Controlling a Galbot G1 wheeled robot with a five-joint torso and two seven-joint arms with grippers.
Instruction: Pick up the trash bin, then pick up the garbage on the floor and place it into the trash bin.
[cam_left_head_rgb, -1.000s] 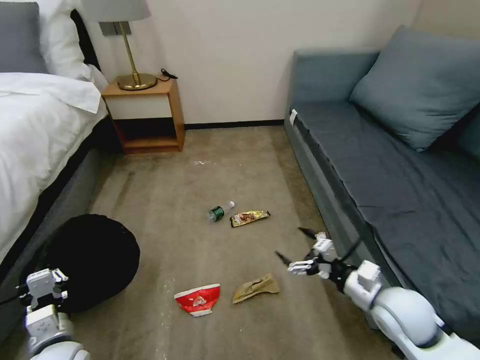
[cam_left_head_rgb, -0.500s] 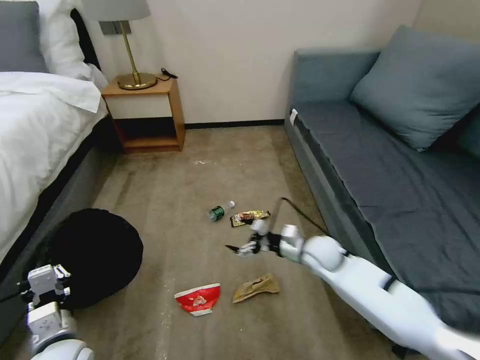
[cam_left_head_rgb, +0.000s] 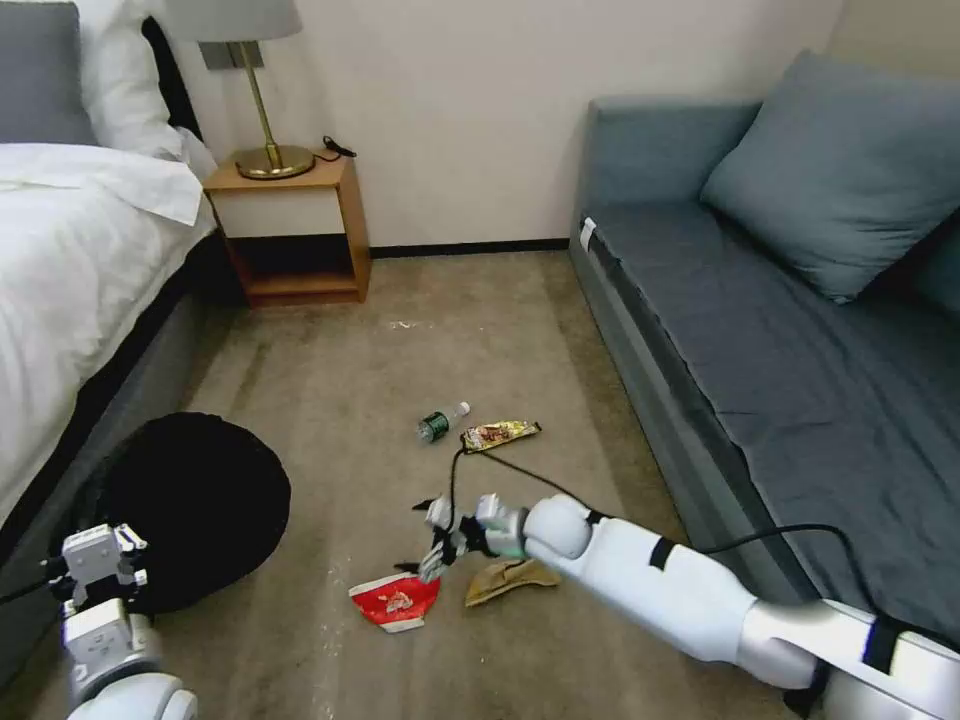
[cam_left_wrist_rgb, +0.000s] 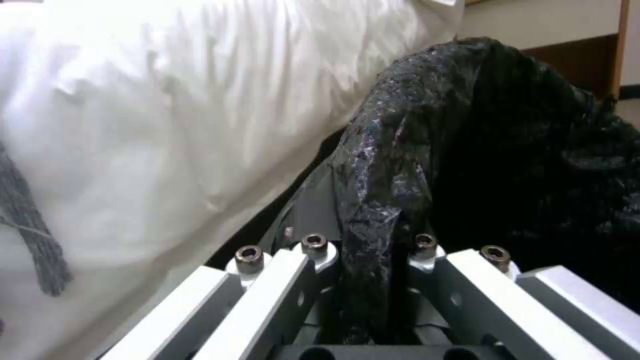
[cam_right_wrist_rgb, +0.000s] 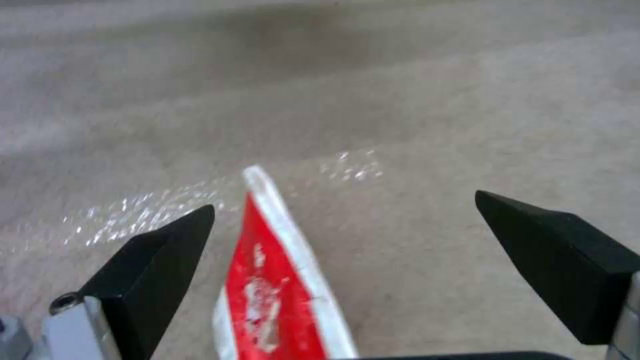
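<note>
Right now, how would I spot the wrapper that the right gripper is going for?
Look at the carpet between the bed and the sofa. The open right gripper hovers over the red-and-white paper wrapper; its neighbour, the tan paper piece, is light brown.

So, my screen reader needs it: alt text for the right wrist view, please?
The right gripper, fingers spread wide, hangs above a red-and-white paper wrapper lying on beige carpet, not touching it.

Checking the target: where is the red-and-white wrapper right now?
In the head view the wrapper lies on the carpet, between the bin and the tan paper, just below the open right pincer.
</note>
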